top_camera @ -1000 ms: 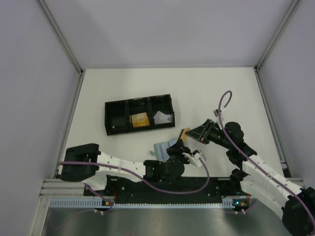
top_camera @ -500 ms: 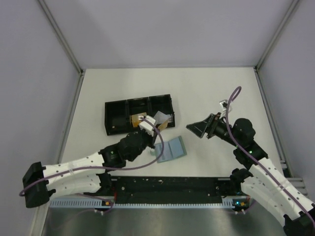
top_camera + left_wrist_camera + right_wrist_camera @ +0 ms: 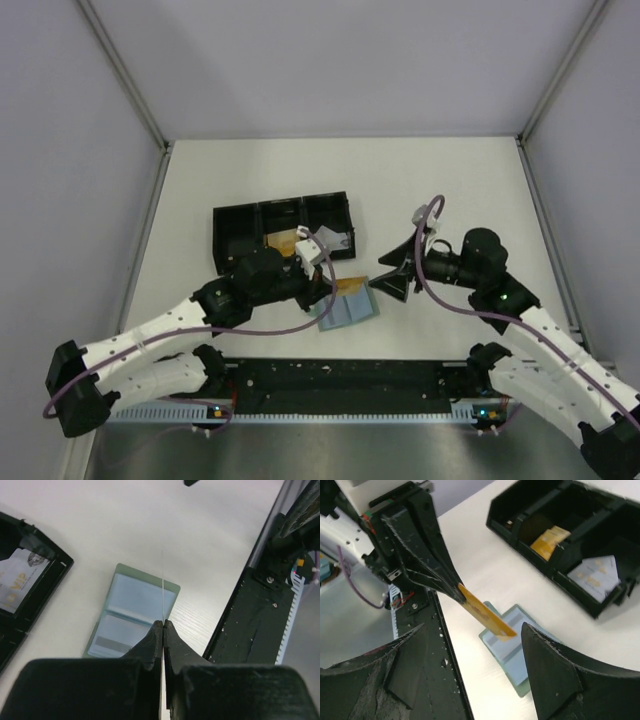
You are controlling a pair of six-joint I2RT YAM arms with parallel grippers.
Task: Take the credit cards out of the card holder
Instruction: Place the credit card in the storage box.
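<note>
The pale blue card holder (image 3: 347, 309) lies open and flat on the table near the front rail, also seen in the left wrist view (image 3: 131, 614) and the right wrist view (image 3: 522, 652). Its pockets show grey-striped inserts. My left gripper (image 3: 327, 286) (image 3: 163, 623) hovers over it, shut on a tan-orange credit card (image 3: 349, 285) (image 3: 485, 614). That card appears edge-on as a thin line in the left wrist view. My right gripper (image 3: 388, 272) (image 3: 475, 672) stands open just right of the card, jaws wide on either side of it, touching nothing.
A long black three-compartment tray (image 3: 232, 222) (image 3: 520, 510) sits behind the holder. It holds a gold card (image 3: 282, 240) (image 3: 547, 542) and a silvery card (image 3: 331, 240) (image 3: 595, 575). The black front rail (image 3: 340, 375) (image 3: 250, 625) runs close in front of the holder.
My left gripper has moved a little left above the holder, with an orange card in its jaws. The right gripper has risen and turned near that card, jaws wide.
</note>
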